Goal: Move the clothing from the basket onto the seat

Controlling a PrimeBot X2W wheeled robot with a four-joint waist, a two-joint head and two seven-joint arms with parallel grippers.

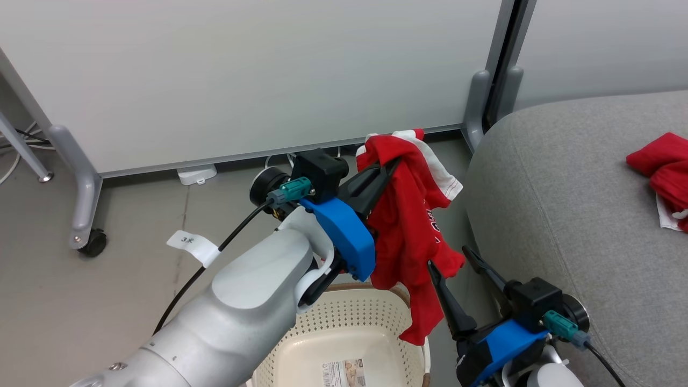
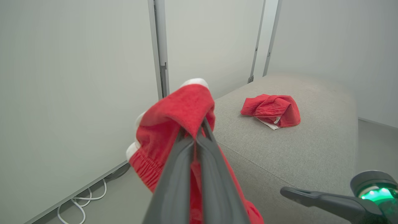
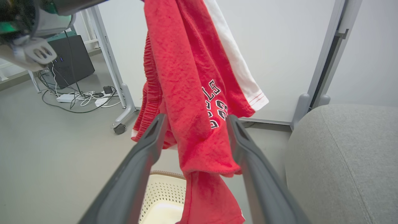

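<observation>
Red fabric garment with white trim and printed lettering (image 1: 408, 215) hangs above the cream-white perforated plastic laundry basket with a brown rim band (image 1: 376, 290). It is pinched at a fold near its top by the left gripper (image 1: 392, 165), whose dark fingers are pressed together on the cloth. Seen from the head, the hem trails to about rim level, just beside the rounded front of the large grey upholstered seat (image 1: 564, 215), where a second red garment (image 1: 661, 161) lies crumpled. The right gripper (image 1: 448, 257) sits low by the hem, fingers spread and holding nothing. What shows of the basket's floor is bare but for a label sticker (image 1: 344, 373); the arm hides the rest.

From the left wrist, the shut fingers (image 2: 177, 174) bite only a narrow ridge of cloth — a small hold for all that hangs below it. The seat's top lies ahead and to the right, with the other garment well apart from the held one.

From the right wrist, the garment drapes between the spread fingers (image 3: 248, 161); whether it touches them cannot be told.

The risks lie in the carry across. The low hem could drag on the seat's front edge or catch the basket's rim and tug the fold out of the pinch, dropping the garment on the floor between basket and seat. The open right fingers beside the cloth could snag it as the left arm swings — lifting higher first would likely spare both.
</observation>
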